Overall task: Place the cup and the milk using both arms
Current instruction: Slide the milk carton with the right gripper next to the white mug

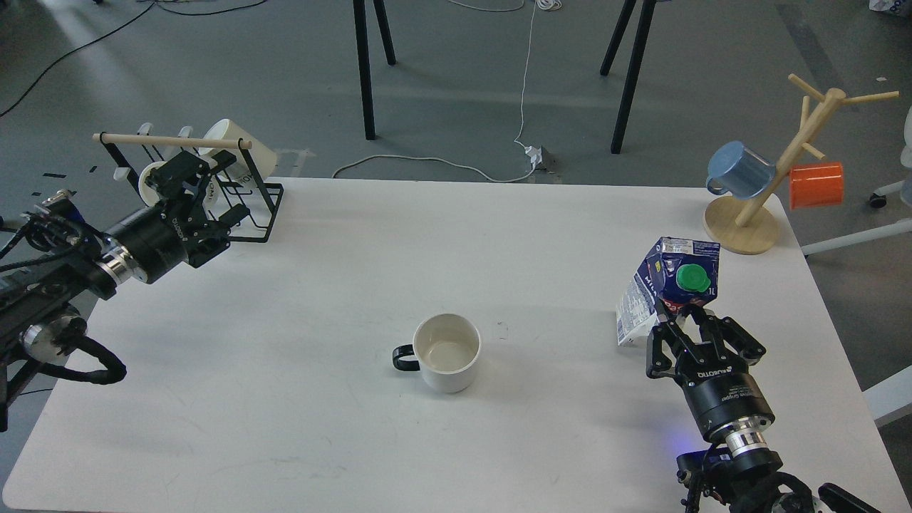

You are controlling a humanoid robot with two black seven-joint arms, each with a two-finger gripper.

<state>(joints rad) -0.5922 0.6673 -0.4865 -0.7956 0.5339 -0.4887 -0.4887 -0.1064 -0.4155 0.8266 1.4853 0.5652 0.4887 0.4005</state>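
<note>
The right gripper grips the milk low on its dented body, near the table's right side. Judging by the lean, set it down slowly and square so the carton doesn't topple. The cup stands upright mid-table, apart from both arms. The left gripper – fingers spread, empty – hovers by the wire rack (cream mugs rest in it). The white table is bare and matte; a mug tree stands on its far right corner, and beyond it lies grey floor.
</note>
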